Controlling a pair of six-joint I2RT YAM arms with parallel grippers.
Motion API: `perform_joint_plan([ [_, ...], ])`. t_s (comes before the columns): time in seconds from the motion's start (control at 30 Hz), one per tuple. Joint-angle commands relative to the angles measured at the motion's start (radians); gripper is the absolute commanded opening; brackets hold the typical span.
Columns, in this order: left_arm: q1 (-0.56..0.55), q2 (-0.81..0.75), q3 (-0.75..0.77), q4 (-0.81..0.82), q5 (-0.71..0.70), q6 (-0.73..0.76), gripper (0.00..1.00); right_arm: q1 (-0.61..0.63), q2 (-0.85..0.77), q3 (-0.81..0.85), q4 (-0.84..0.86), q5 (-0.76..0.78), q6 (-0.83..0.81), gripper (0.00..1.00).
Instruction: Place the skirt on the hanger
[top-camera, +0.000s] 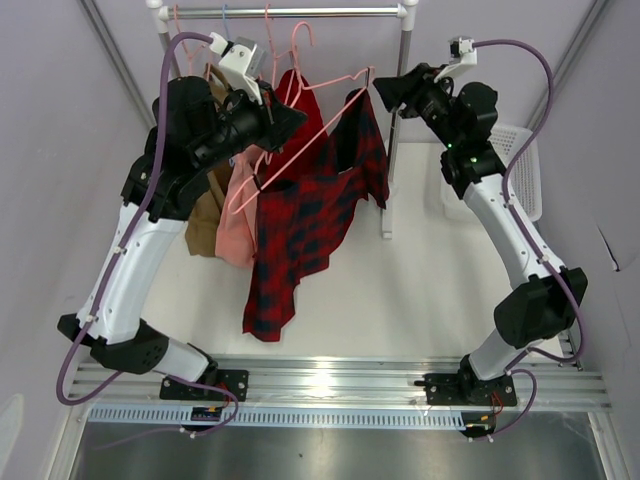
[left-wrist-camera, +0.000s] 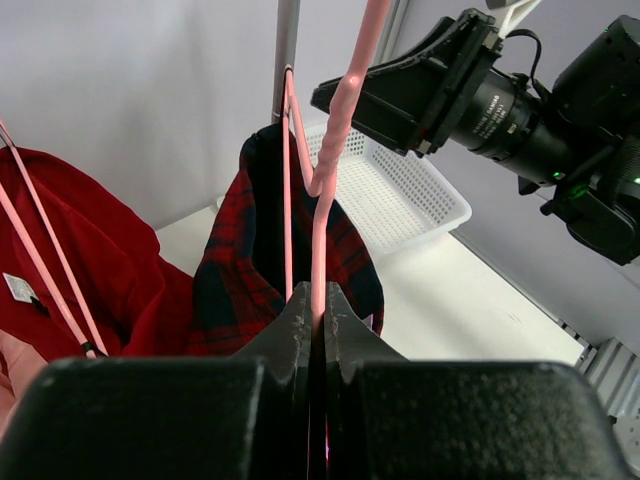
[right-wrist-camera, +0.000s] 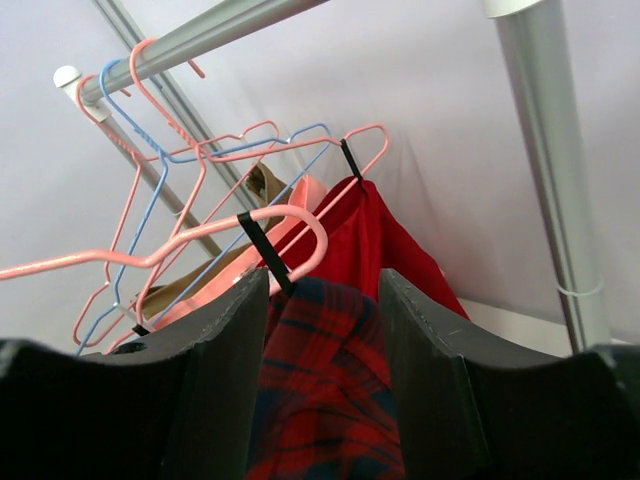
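The left tool (left-wrist-camera: 318, 300) is clamped on the hanger (left-wrist-camera: 345, 100) wire; the skirt (top-camera: 300, 220) hangs from both its ends (mostly drooping toward the desk (top-camera: 400, 290)). The right tool (right-wrist-camera: 325, 285) straddles the fabric, grip unclear; a tug could slide it off

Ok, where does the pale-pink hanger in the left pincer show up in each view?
Top external: the hanger slants across top centre.
Left wrist: the hanger rises from the shut left pincer, bottom centre upward.
Right wrist: the hanger shows its rounded end at centre, above the right pincer.
Shared landmark: the plaid skirt draped on both its ends.
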Motion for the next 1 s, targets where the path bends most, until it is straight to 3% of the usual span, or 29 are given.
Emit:
perform_joint_plan([
  [0.0,-0.003,-0.069,0.018,0.118,0.030,-0.020,0.00,0.015,0.022,0.070,0.032,0.058,-0.015,0.53],
  [0.6,-0.003,-0.067,0.018,0.116,0.074,-0.016,0.00,0.027,0.085,0.129,0.015,0.078,-0.038,0.52],
  [0.97,-0.003,-0.063,0.020,0.133,0.088,-0.024,0.00,0.032,0.056,0.022,0.107,0.024,0.025,0.54],
])
